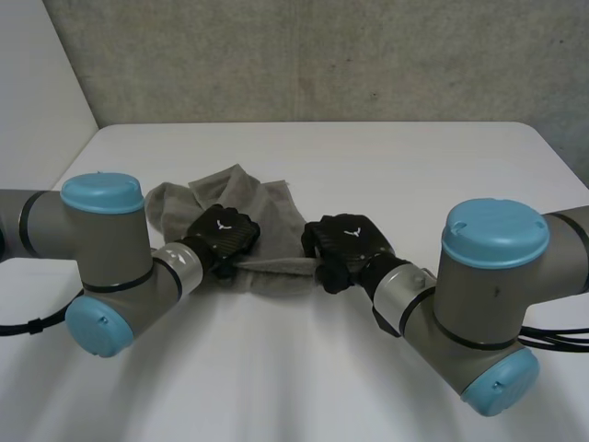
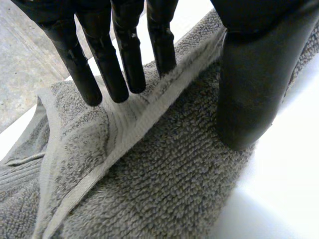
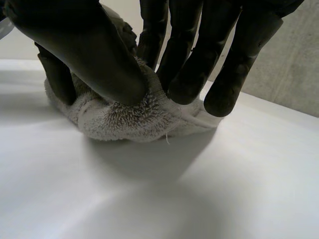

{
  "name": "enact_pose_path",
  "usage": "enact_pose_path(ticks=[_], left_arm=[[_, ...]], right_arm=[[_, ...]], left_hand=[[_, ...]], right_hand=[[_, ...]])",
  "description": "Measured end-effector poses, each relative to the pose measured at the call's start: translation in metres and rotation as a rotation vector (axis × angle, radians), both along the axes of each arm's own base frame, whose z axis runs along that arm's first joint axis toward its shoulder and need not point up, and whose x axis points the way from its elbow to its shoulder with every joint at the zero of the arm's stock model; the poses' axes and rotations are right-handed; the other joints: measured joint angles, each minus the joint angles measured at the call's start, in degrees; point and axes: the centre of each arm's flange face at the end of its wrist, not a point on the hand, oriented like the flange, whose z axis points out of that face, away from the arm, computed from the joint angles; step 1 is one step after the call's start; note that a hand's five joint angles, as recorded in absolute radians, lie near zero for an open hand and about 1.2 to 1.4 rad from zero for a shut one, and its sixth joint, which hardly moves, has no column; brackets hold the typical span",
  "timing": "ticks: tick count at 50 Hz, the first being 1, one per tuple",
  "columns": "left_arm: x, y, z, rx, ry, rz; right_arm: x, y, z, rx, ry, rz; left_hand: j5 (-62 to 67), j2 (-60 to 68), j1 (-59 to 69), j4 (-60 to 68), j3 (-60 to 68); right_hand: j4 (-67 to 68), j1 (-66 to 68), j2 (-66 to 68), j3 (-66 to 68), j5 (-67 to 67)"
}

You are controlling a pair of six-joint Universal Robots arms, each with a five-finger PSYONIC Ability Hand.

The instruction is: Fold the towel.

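Note:
A grey towel (image 1: 241, 195) lies crumpled on the white table (image 1: 386, 166), between my two hands. My left hand (image 1: 222, 234) rests on the towel's near left part. In the left wrist view its fingers (image 2: 102, 69) stand straight with their tips on a raised hem band, and the thumb presses down on the towel (image 2: 164, 184) a little apart from them. My right hand (image 1: 344, 243) is at the towel's near right edge. In the right wrist view its thumb and fingers (image 3: 199, 64) are curled round a bunched lump of towel (image 3: 124, 119) held a little above the table.
Bare white tabletop (image 1: 304, 368) stretches in front of the hands and behind the towel. Both forearms reach in from the sides. A grey wall (image 1: 304, 55) stands behind the table's far edge.

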Motion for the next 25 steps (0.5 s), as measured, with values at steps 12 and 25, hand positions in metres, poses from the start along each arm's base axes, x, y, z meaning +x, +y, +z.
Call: enact_pose_path(ticks=[12,25], left_arm=[[-0.001,-0.003,0.010,-0.029,0.022,0.005],[0.001,0.003,0.066,-0.129,0.103,0.010]], right_arm=[[-0.003,0.002,0.004,-0.004,0.009,0.002],[-0.005,0.007,0.029,-0.075,0.044,0.041]], left_hand=[[29.27,31.87,28.97,33.29,31.88],[32.47,36.75,32.69,40.44,38.55]], right_hand=[[0.00,0.00,0.00,0.01,0.00],[0.00,0.00,0.00,0.02,-0.06]])
